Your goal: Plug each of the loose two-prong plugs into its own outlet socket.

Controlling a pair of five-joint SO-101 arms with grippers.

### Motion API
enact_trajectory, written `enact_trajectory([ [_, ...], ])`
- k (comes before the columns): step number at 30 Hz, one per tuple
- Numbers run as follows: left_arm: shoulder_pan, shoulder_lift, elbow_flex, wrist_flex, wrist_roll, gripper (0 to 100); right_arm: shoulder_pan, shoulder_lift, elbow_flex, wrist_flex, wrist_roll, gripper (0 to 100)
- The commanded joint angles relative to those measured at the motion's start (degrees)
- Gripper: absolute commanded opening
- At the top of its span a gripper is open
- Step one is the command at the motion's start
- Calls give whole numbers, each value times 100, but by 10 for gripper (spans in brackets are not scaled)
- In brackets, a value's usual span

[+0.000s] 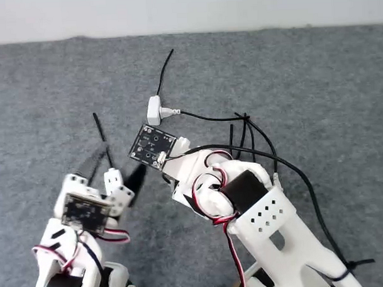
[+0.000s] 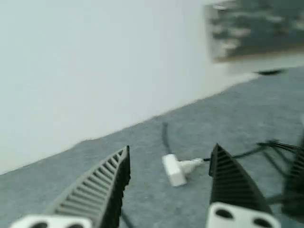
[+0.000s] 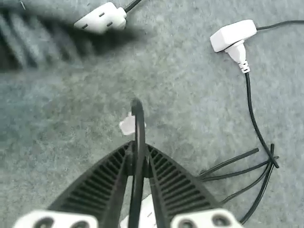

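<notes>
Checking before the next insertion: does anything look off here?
Yes. The right gripper is shut on a black cord, not on a plug body. A small white piece, likely the plug, sits ungripped just beyond it. Black cables also cross in a tangle beside that arm.

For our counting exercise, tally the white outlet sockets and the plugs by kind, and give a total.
Outlet sockets: 3
Two-prong plugs: 2
Total: 5

Loose socket (image 3: 101,18) lies on carpet (image 3: 190,95), left of the plugged socket (image 3: 232,35)
</notes>
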Motion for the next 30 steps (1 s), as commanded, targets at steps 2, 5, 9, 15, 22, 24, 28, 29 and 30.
enact_trajectory([
  [2, -1169, 26, -48, -545, -35, 272, 233, -101, -44, -189, -88, 9],
  [5, -1503, 26, -48, -677, -35, 272, 259, -101, -44, -180, -62, 9],
  [9, -1670, 26, -57, -695, -44, 272, 242, -101, -44, -180, -62, 9],
  [15, -1697, 26, -57, -695, -62, 272, 277, -31, 220, -576, -97, 12],
  [22, -1732, 26, -57, -703, -62, 272, 673, -22, 580, -1174, -105, 152],
  [24, -1732, 26, -57, -703, -62, 272, 655, 66, 580, -1147, -105, 213],
  [28, -1793, 26, -66, -703, -70, 272, 321, 576, 686, -1393, -352, 211],
  [29, -1881, 26, -110, -703, -70, 272, 242, 769, 738, -1516, -413, 200],
  [30, -2013, 26, -180, -703, -53, 272, 189, 989, 747, -1604, -440, 188],
])
